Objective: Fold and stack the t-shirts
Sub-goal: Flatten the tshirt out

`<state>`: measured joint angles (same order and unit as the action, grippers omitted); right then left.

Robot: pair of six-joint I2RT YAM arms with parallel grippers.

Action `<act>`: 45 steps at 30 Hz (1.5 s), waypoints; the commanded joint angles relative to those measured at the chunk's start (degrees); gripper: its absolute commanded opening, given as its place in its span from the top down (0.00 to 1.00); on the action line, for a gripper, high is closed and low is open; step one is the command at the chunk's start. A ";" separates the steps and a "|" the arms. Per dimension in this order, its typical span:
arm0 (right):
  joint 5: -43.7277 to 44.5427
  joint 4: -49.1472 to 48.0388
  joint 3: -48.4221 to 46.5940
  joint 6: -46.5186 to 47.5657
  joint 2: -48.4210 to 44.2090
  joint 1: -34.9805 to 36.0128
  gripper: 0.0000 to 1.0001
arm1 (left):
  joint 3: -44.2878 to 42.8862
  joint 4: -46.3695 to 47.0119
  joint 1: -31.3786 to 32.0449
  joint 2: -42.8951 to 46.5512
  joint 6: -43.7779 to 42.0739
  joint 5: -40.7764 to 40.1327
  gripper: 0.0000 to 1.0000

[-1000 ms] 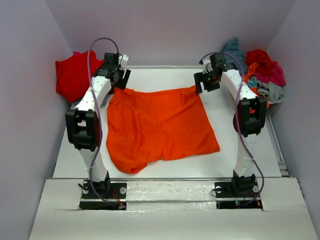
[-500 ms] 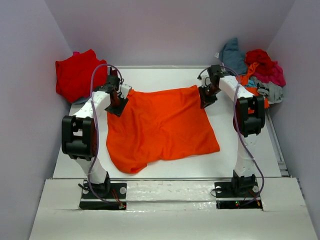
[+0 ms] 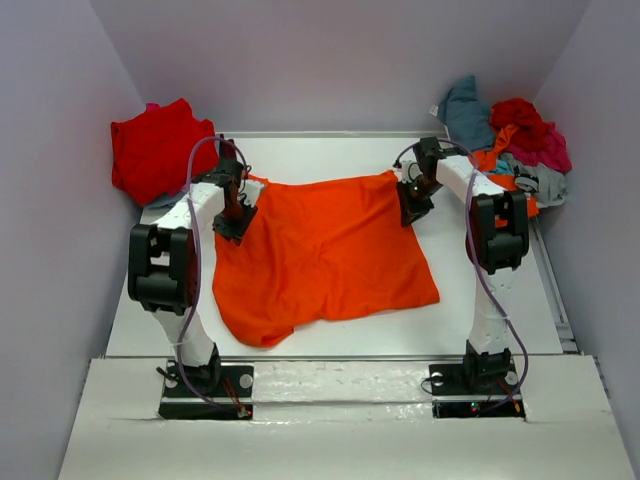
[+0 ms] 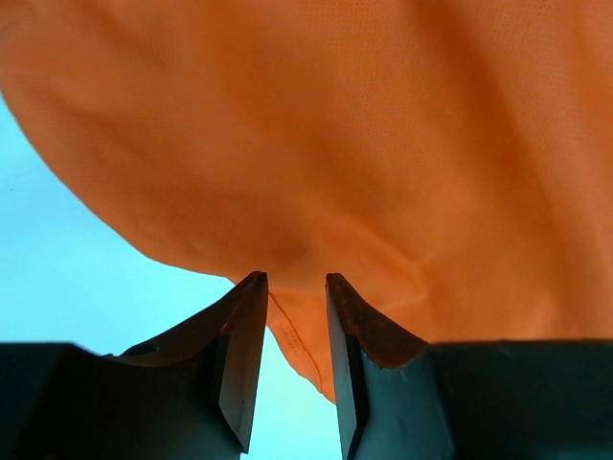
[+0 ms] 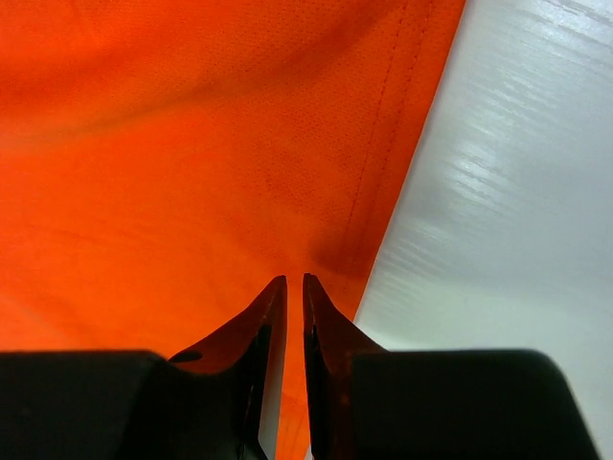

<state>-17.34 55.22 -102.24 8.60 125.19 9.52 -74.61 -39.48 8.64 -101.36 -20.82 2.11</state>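
the first fold is in hand: the orange t-shirt lies spread on the table, the right gripper pinched on its right side edge, the left gripper narrowed around the left side edge though i cannot tell if it holds, so next both edges need an even lift toward the near hem.

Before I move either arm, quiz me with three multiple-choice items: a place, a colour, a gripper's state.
1. The mixed-colour heap of shirts lies: A) far left corner B) near edge C) far right corner.
2. The spread-out t-shirt is: A) orange B) teal C) grey.
3. The right gripper is: A) wide open in the air B) nearly closed on the spread-out t-shirt's hem C) gripping a grey shirt.
C: the top view shows it piled by the right wall.
A: bright orange in every view.
B: the wrist view shows fingertips almost together at the hem, cloth puckering there.
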 commanded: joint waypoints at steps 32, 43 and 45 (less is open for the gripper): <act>12.59 -3.72 4.76 -4.64 2.43 1.91 0.82 | -13.19 -11.49 2.51 -13.16 0.87 -1.32 0.54; 17.08 -3.28 4.15 -6.75 1.64 -2.31 0.82 | -14.95 -13.16 3.57 -15.09 -0.01 -1.05 0.54; 17.08 -3.28 4.06 -6.84 1.29 -3.89 0.82 | -15.48 -13.16 4.10 -15.53 0.08 -1.14 0.54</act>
<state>-6.63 52.47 -99.90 1.72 125.95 8.95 -87.26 -49.98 11.94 -116.53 -19.70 1.23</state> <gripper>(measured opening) 0.181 0.455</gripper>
